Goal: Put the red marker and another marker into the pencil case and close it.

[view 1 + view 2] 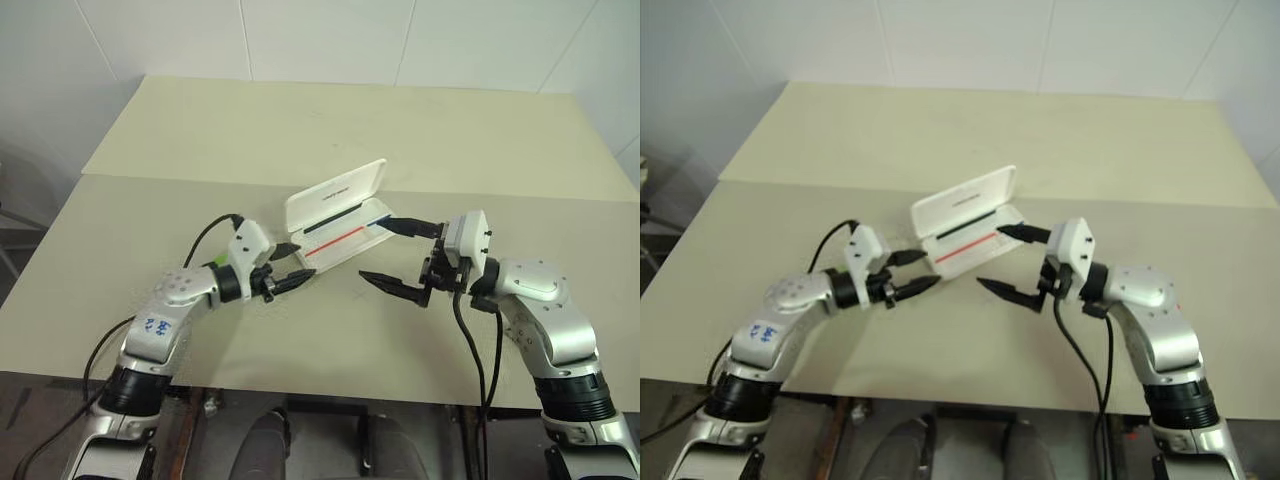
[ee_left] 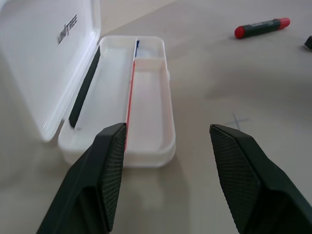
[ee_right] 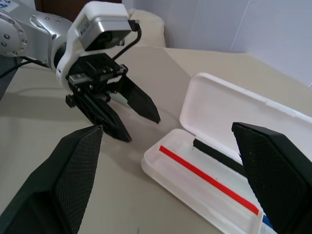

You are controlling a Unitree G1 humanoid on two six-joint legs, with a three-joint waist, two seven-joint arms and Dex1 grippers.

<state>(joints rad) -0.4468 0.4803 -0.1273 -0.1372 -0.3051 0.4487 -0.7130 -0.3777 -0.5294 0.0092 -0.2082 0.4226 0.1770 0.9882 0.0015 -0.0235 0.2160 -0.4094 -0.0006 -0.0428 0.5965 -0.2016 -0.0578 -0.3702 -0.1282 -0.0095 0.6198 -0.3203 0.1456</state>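
White hard plastic formed the pencil case [image 1: 338,218], which lay open near the middle of the surface [image 1: 300,130], lid raised at the far side. A thin red line and a dark strip ran along its tray; no marker could be made out inside. The red marker [image 2: 261,28], dark-barrelled with red ends, lay on the surface well apart from the case, in the left wrist view. The green marker could not be located.

The left claw [image 1: 285,268] hovered just beside the near left end of the case, jaws parted and empty. The right claw [image 1: 400,258] stood at the opposite end, jaws spread wide and empty, one finger close to the tray's corner.

Risks, as judged: both claws crowded the case, so either could nudge it or tip the raised lid shut before anything went in. The round marker could roll if clipped by a fingertip.

The surface was pale beige, matte, with a seam across it and a faint pen cross. White walls stood behind.
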